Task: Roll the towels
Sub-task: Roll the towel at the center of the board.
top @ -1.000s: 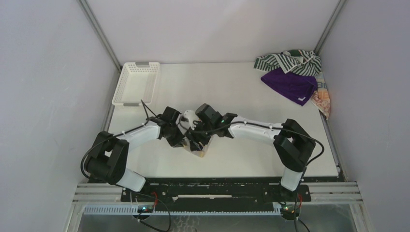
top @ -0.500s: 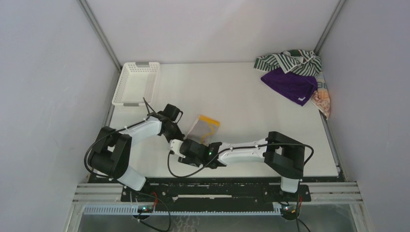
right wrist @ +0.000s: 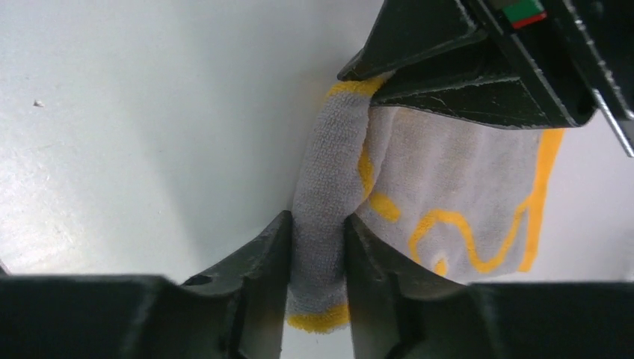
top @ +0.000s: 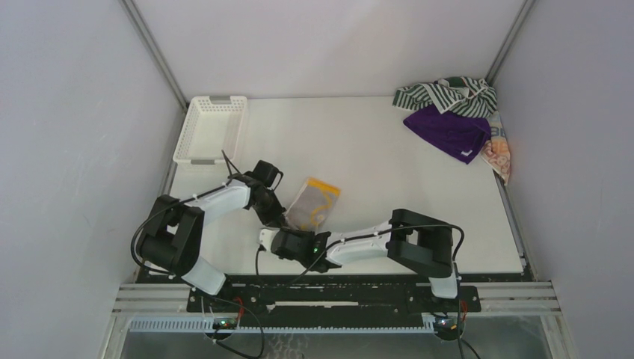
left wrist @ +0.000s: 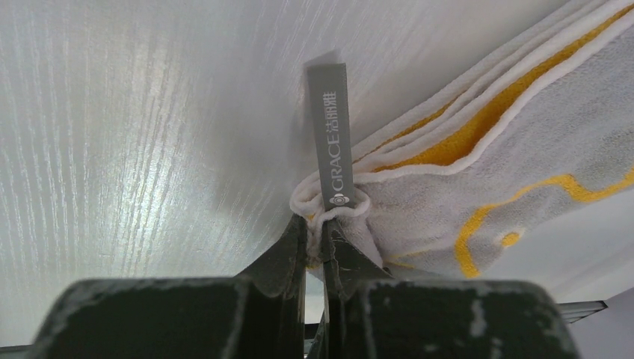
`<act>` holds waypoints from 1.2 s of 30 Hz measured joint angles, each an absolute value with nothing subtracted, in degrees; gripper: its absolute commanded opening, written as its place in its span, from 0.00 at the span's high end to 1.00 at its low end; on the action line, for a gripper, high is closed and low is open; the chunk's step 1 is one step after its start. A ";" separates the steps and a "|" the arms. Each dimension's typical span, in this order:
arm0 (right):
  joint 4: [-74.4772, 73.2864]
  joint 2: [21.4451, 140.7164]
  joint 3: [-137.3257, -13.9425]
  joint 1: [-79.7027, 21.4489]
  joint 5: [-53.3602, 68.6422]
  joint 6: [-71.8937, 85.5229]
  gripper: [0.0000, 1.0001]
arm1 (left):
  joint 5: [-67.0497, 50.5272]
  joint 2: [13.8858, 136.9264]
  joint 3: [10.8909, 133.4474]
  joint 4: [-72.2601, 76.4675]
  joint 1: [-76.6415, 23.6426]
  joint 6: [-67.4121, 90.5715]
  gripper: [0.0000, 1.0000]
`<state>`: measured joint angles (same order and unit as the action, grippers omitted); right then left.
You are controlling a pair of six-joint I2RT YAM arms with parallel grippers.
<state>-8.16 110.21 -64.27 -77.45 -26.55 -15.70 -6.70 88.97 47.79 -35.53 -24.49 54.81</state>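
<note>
Yellow piping and a looping yellow line mark the pale, nubby terry of the yellow towel [top: 314, 203], which lies folded in a flat oblong on the tabletop [top: 374, 157], near the front edge and left of centre. Your left gripper [left wrist: 314, 226] is pinched tight on the towel's near left corner, right where a stiff grey label [left wrist: 330, 142] stands out. Several layered hems fan away from that pinch. Your right gripper [right wrist: 318, 224] comes in low from the front, with its fingers closing on both sides of a soft, rolled-over fold at the towel's near edge, but it is not yet gripping that fold. The two grippers sit just beside each other, with little room between them. Behind the towel, smooth white surface runs back to the far right corner, where the purple towel [top: 448, 131], striped towel [top: 442, 93] and orange patterned towel [top: 499, 153] lie crumpled together. The white lattice basket [top: 211, 129] sits at the back left, well apart.
</note>
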 measured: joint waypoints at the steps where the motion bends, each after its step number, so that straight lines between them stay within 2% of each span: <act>1: -8.10 110.56 -64.45 -77.41 -26.89 -15.81 0.85 | -6.70 88.97 47.79 -35.53 -24.49 54.81 0.94; 3: -8.64 111.48 -65.34 -76.95 -26.83 -15.81 0.94 | -6.70 88.97 47.79 -35.53 -24.49 54.81 0.92; 6: -10.66 112.01 -66.89 -75.70 -25.23 -15.44 1.00 | -6.70 88.97 47.81 -35.53 -24.49 54.81 0.88; 10: -13.04 110.85 -67.81 -71.70 -16.19 -13.43 1.00 | -6.66 88.95 47.86 -35.53 -24.49 54.85 0.80; 16: -14.68 109.21 -68.01 -59.99 9.02 -7.75 1.00 | -6.22 88.09 48.42 -35.81 -23.99 54.87 0.62; 24: -14.20 116.18 -69.89 -44.69 43.18 2.28 1.00 | -4.54 80.64 48.47 -35.27 -20.27 55.05 0.49; 30: -6.22 123.24 -68.51 -39.11 62.33 15.00 1.00 | -3.57 74.43 47.48 -32.56 -20.12 54.94 0.42; 36: 9.58 127.61 -64.31 -36.29 73.19 33.76 1.00 | -3.18 69.19 42.68 -28.56 -23.20 55.09 0.35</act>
